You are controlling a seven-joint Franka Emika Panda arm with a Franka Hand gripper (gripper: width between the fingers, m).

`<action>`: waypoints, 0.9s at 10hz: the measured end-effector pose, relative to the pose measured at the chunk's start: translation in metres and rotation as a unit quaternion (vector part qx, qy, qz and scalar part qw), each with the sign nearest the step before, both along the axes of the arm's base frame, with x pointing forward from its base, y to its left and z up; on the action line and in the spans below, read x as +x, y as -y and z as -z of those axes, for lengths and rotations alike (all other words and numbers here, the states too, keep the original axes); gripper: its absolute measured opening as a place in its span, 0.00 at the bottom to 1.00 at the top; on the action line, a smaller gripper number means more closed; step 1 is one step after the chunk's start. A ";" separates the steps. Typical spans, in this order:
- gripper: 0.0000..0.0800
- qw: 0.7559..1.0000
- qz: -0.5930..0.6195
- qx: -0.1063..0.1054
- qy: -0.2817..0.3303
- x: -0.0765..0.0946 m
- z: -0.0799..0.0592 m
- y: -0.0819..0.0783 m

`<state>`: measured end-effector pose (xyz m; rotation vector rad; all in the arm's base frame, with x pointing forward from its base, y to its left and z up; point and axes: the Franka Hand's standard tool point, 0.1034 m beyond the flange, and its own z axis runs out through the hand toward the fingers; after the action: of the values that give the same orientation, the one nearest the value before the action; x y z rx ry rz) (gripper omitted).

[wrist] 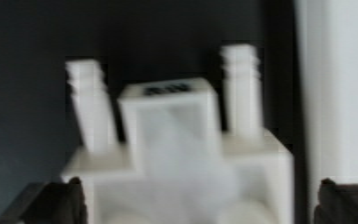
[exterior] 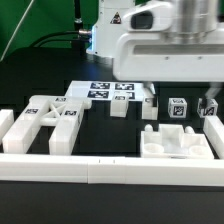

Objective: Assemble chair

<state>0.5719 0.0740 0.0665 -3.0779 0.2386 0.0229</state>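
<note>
In the wrist view a chunky white chair piece [wrist: 176, 150] lies between my fingertips, with a raised middle block bearing a tag and two ribbed pegs pointing away. My gripper [wrist: 204, 200] is open, its dark fingertips [wrist: 60, 200] standing on either side of the piece, apart from it. In the exterior view my gripper [exterior: 181, 100] hangs low at the right over the tagged block [exterior: 178, 108] and the white recessed piece [exterior: 175, 143]. A cut-out frame piece [exterior: 50, 122] lies at the left, and a small block [exterior: 122, 108] in the middle.
The long white border rail [exterior: 110, 165] runs along the front and up both sides; it also shows in the wrist view [wrist: 336, 80] close beside the piece. The marker board [exterior: 108, 90] lies flat at the back.
</note>
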 end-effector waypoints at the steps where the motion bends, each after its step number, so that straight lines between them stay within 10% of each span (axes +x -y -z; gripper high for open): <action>1: 0.81 1.000 -0.002 0.000 0.002 0.002 -0.001 -0.001; 9: 0.81 0.999 -0.044 -0.014 -0.020 -0.047 0.015 0.041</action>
<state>0.5247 0.0333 0.0511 -3.1159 0.1075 0.0856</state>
